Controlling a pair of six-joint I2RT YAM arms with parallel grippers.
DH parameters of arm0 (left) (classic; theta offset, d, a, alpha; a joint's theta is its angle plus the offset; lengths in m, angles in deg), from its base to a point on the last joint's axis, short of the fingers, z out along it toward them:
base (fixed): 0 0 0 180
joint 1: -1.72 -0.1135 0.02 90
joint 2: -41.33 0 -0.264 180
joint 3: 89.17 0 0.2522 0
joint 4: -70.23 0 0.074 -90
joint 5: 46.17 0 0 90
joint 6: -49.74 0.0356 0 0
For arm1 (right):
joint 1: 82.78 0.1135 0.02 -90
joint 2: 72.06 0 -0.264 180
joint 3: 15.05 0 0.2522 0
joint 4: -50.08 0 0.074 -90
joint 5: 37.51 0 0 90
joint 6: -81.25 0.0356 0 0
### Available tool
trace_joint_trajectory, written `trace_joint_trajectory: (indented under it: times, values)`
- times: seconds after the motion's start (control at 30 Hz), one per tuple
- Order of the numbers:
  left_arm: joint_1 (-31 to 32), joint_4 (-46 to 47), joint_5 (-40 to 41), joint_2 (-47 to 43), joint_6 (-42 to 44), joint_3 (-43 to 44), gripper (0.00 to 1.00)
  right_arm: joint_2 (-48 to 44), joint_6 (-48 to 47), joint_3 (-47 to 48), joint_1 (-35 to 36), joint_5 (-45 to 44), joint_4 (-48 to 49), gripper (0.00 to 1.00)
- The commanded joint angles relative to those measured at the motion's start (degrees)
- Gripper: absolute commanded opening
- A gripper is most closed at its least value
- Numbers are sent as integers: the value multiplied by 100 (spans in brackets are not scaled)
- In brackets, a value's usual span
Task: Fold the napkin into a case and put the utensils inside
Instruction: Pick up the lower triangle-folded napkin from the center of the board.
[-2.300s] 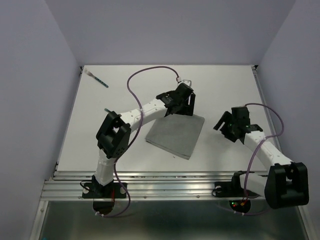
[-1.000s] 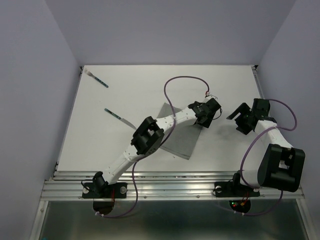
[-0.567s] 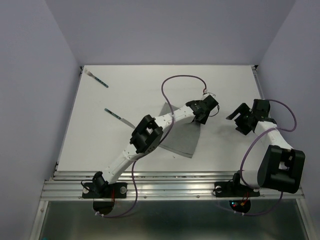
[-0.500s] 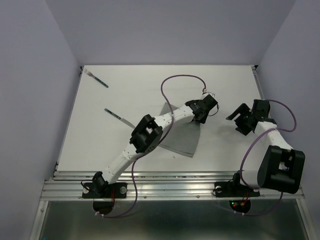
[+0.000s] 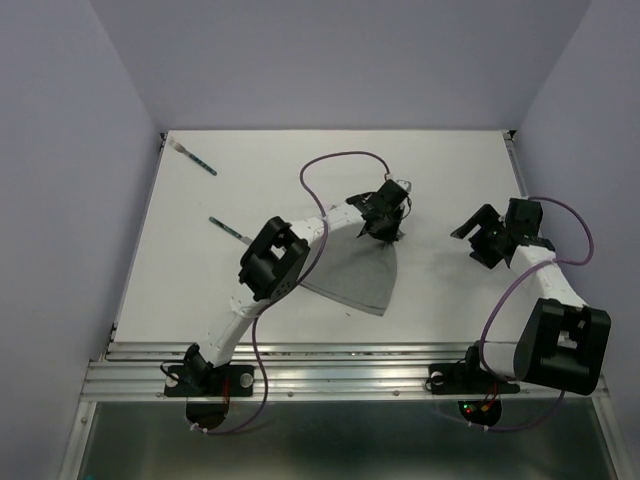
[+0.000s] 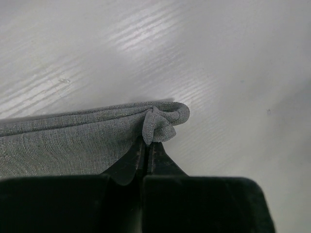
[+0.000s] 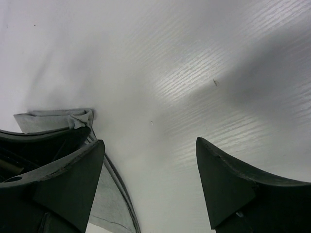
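Left gripper [image 6: 147, 146] clamped on the bunched corner of the napkin [image 6: 73, 141], right gripper [image 7: 149, 143] hanging open nearer the right edge of the table [image 5: 450, 300]: we should lift low and draw both layers across together.

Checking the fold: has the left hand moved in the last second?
Yes. The left hand, pinching the napkin, moved left, away from the table's right edge.

no readable text, labels or numbers

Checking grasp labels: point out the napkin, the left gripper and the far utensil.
napkin [image 5: 362, 277], top view, flat grey middle.
left gripper [image 6: 147, 144], left wrist view, between shut fingertips.
far utensil [image 5: 203, 164], top view, teal handle.
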Motion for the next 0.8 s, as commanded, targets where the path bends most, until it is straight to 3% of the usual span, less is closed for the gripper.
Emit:
trace_joint_trajectory:
  times: [0.0, 0.3, 0.53, 0.77]
  values:
    - [-224, 566, -1311, -712, -324, -695, 0, -180, -231, -13, -39, 342, 70, 81]
    - [-734, 2394, -2902, -1328, -1395, -2093, 0, -347, -267, -364, 145, 1089, 210, 81]
    - [-936, 3363, -3571, -1301, -2030, -2638, 0, -453, 243, -1076, 1584, 1301, 1210, 85]
    - [-1077, 3829, -3809, -1284, -2285, -2894, 0, -93, 691, -1604, 2481, 1372, 2477, 86]
